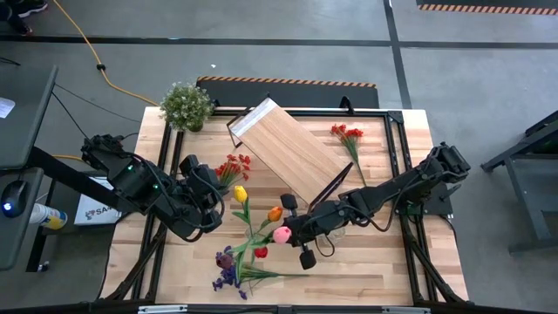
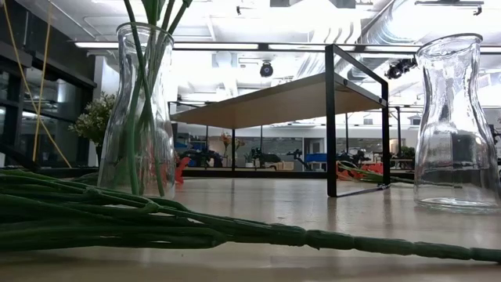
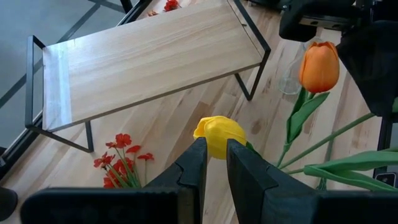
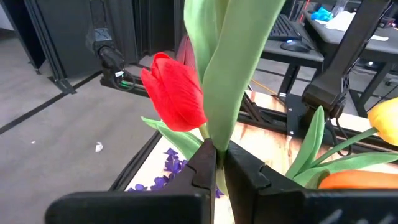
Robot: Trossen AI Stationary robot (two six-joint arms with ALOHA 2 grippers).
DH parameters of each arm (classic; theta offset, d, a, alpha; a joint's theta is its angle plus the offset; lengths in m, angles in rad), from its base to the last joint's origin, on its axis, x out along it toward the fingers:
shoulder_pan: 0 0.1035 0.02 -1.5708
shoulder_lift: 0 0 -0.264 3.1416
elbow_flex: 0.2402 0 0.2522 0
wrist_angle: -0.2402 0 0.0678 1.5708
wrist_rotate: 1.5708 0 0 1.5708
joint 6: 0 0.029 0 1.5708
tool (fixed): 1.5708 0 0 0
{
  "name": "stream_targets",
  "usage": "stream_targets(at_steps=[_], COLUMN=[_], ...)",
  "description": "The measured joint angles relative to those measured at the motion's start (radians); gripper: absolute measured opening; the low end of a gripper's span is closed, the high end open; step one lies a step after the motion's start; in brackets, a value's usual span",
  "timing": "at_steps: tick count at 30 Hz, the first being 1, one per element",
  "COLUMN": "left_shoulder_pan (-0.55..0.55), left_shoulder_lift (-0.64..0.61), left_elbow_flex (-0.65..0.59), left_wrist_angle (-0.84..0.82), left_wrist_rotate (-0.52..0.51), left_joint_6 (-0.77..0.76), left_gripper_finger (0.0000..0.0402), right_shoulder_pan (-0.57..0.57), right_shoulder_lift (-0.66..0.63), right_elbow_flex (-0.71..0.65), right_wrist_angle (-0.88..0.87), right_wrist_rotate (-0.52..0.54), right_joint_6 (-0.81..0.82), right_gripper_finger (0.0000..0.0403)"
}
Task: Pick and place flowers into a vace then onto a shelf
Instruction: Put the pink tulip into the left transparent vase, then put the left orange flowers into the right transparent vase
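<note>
The right gripper is pinched on a green stem, its two fingers nearly together with leaf and stem squeezed between them. Just beyond the fingertips a red tulip leans off to one side, and a broad green leaf rises straight up from the grip. Past that lie purple petals on the table, and to the other side part of a yellow bloom and an orange one.

From above, this gripper sits near the table's middle, among a cluster of flowers: yellow, orange, pink, red and a purple spray. A glass vase lies just behind it under the arm.

The left gripper has its fingers slightly apart, with a narrow gap between them; whether they hold anything I cannot tell. A yellow tulip sits right at the fingertips. Beyond it stands an orange tulip on its stem, and to the other side a red spray lies on the table. Farther out is the shelf, upright on its black frame with nothing on its board.

In the low view one vase holds green stems, a second vase stands bare, and stems lie along the table in front. Another red spray lies beyond the shelf, and a potted plant stands at the table's far corner.
</note>
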Motion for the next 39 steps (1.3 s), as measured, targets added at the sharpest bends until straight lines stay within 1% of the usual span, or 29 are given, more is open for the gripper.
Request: stream_targets(at_steps=[5,14,19,28,32,35,39], left_shoulder_pan=[0.0,0.0,0.0,0.0,0.0,0.0,0.0], left_shoulder_lift=[0.0,0.0,0.0,0.0,0.0,0.0,0.0], left_elbow_flex=[0.0,0.0,0.0,0.0,0.0,0.0,0.0], left_wrist_angle=[0.0,0.0,0.0,-0.001,-0.016,-0.033,-0.052], left_wrist_rotate=[0.0,0.0,0.0,0.0,0.0,0.0,-0.001], left_joint_6=[0.0,0.0,0.0,0.0,0.0,0.0,0.0], left_gripper_finger=[0.0097,0.0097,0.0097,0.0097,0.0097,0.0097,0.0097], right_shoulder_pan=[-0.003,-0.024,-0.025,-0.023,-0.01,0.007,0.033], right_shoulder_lift=[0.0,0.0,0.0,-0.001,-0.028,-0.064,-0.122], right_elbow_flex=[0.0,0.0,0.0,0.0,0.0,0.0,0.0], right_wrist_angle=[-0.002,-0.056,-0.055,-0.08,-0.083,-0.098,-0.097], right_wrist_rotate=[-0.001,-0.014,-0.014,-0.015,-0.013,0.012,0.073], right_joint_6=[0.0,0.041,0.041,0.036,0.033,-0.005,-0.066], right_gripper_finger=[0.0033,0.0105,0.0133,0.0161,0.0169,0.0169,0.0166])
